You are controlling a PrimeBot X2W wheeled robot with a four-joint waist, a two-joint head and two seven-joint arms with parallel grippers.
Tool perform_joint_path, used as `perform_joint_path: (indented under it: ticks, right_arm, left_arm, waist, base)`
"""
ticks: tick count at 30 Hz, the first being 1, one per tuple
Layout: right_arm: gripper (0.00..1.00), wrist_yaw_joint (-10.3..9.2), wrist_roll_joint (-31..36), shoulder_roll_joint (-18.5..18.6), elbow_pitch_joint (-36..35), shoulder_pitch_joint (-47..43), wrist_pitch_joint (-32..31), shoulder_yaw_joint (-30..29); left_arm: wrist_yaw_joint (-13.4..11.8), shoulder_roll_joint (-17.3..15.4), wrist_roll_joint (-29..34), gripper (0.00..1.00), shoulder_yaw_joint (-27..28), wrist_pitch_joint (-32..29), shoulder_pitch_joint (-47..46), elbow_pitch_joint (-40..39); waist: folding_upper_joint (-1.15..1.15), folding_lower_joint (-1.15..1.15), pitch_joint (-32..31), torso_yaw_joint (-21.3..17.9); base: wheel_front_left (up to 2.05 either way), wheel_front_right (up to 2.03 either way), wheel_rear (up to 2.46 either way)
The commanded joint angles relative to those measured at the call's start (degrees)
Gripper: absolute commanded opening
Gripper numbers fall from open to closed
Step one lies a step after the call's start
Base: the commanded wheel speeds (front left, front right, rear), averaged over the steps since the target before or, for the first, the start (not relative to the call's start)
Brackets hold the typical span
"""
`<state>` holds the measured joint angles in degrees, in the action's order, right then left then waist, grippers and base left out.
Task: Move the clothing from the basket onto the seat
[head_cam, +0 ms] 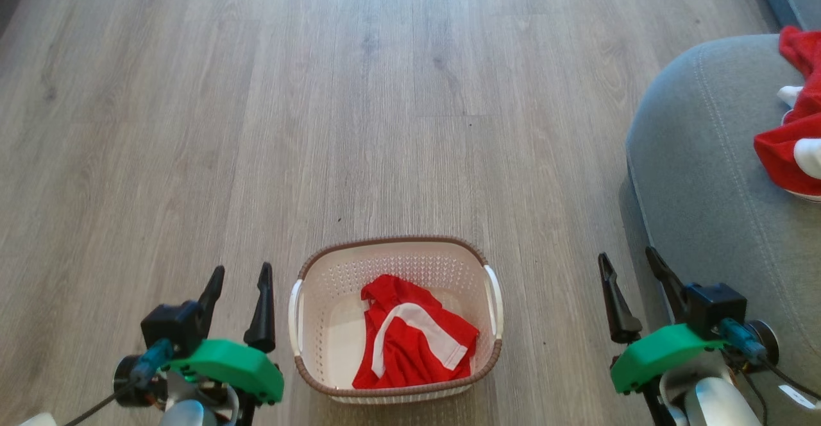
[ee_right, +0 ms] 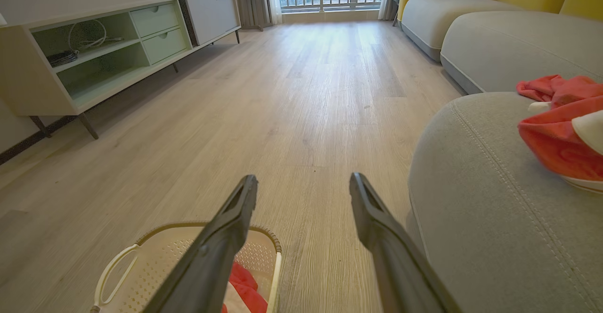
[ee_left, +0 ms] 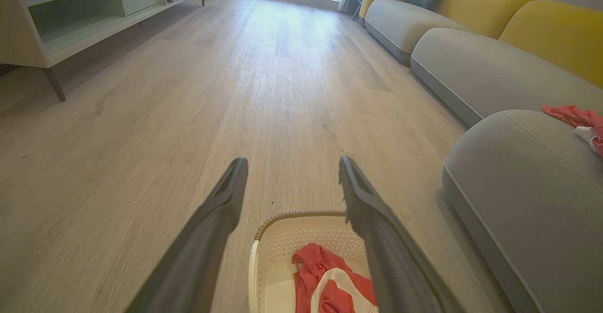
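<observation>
A bright red white-striped garment [head_cam: 410, 342] lies in the cream perforated plastic basket [head_cam: 394, 241]; more red clothing [head_cam: 792, 144] rests on the grey upholstered seat [head_cam: 699, 176]. Left pincer [head_cam: 242, 272] and right pincer [head_cam: 627, 256] stand released.

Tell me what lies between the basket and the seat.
Head view: bare wood floor separates basket from seat; the open right gripper hangs by the seat's edge.

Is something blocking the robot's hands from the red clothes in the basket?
Nothing visible does. The red clothing lies uncovered in the open-topped basket, between the left gripper and right gripper; they only need to clear its rim.
</observation>
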<state>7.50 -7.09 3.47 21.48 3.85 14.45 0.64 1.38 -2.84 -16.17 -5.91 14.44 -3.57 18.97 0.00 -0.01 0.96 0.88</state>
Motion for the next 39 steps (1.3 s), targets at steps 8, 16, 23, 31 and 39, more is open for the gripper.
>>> perform_joint_path:
  ticks: [8, 16, 23, 31, 39]
  right_arm:
    - [1.0, -0.01, 0.4, -0.5, -1.8, 0.5, 0.5, 1.2]
    - [1.0, -0.01, 0.6, -0.5, -2.0, 0.5, 0.5, 0.8]
    - [1.0, -0.01, 0.6, -0.6, -2.1, 0.4, 0.5, 0.8]
    - [1.0, -0.01, 0.6, -0.6, -2.4, 0.6, 0.5, 0.5]
    - [1.0, -0.01, 0.7, -0.6, -3.1, 1.7, 0.5, 0.4]
  left_arm:
    - [-0.5, 0.0, -0.4, 1.0, 1.1, 0.6, -0.9, -2.3]
    - [-0.6, 0.0, -0.1, 1.0, 1.2, 0.6, -0.8, -2.5]
    - [-0.8, 0.0, -0.2, 1.0, 1.2, 0.6, -0.7, -2.7]
    - [-0.9, 0.0, 0.0, 1.0, 1.2, 0.6, -1.0, -3.0]
    - [-0.8, 0.0, -0.3, 1.0, 0.5, 0.6, -2.4, -3.6]
  waist:
    - [0.0, 0.01, -0.2, -0.4]
    - [0.0, 0.01, -0.2, -0.5]
    - [0.0, 0.01, -0.3, -0.5]
    - [0.0, 0.01, 0.5, -0.5]
    - [0.0, 0.01, 3.1, -0.7]
  base:
    - [0.0, 0.0, 0.0]
    - [0.0, 0.0, 0.0]
    - [0.0, 0.0, 0.0]
    - [0.0, 0.0, 0.0]
    - [0.0, 0.0, 0.0]
